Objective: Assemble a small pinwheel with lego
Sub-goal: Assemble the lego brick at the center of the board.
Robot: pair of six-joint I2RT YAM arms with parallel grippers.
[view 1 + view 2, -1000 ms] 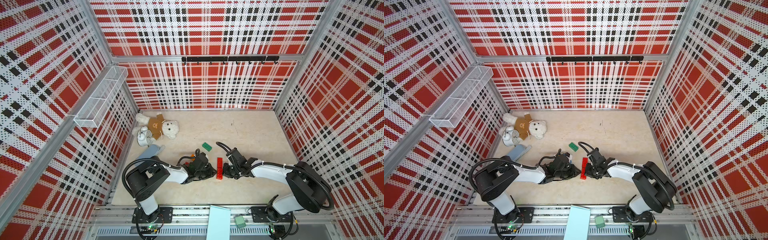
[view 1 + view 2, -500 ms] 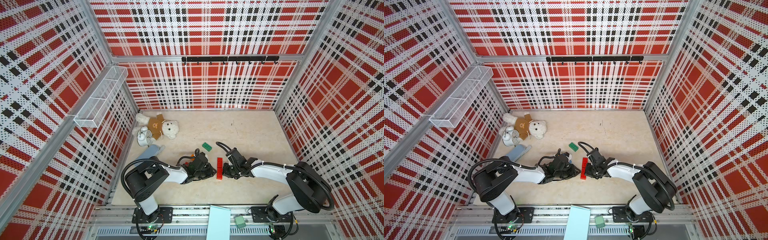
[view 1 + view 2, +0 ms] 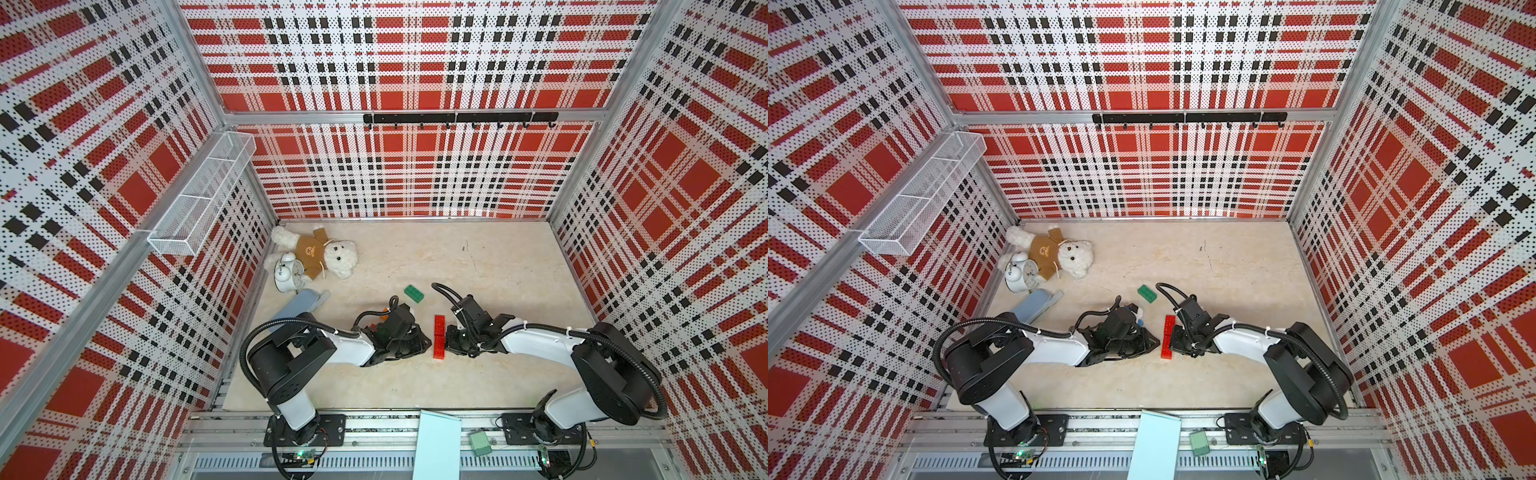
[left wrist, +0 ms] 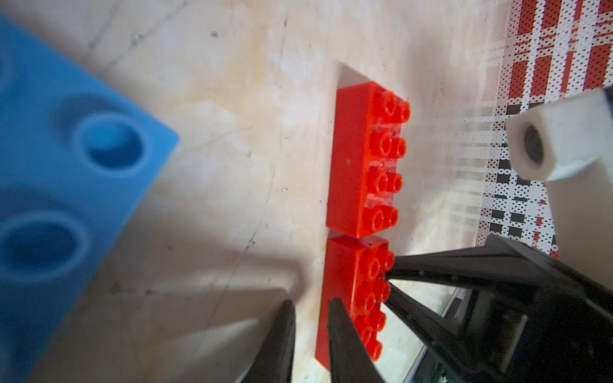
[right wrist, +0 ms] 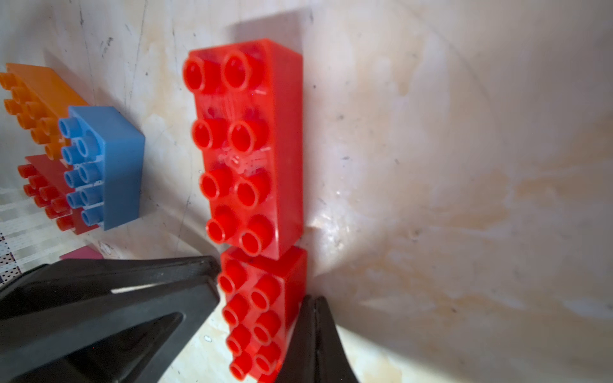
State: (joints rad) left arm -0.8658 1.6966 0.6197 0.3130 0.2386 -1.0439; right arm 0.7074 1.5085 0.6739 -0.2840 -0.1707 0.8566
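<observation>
My two arms meet low over the tabletop (image 3: 498, 266), with a teddy bear (image 3: 316, 253) and an alarm clock (image 3: 286, 272) lying in the far left corner. Between my grippers the far red brick (image 5: 248, 142) and near red brick (image 5: 262, 305) lie end to end. The green brick (image 3: 414, 293) lies apart beyond them.

The blue brick (image 5: 106, 165), orange brick (image 5: 36, 96) and third red brick (image 5: 43, 189) are bunched beneath my left wrist, the pink brick (image 5: 81, 253) near them.

My left gripper (image 4: 311, 301) stands slightly parted and empty, one finger against the near red brick. My right gripper (image 5: 311, 305) is closed and empty, its tips touching that brick's opposite side.
</observation>
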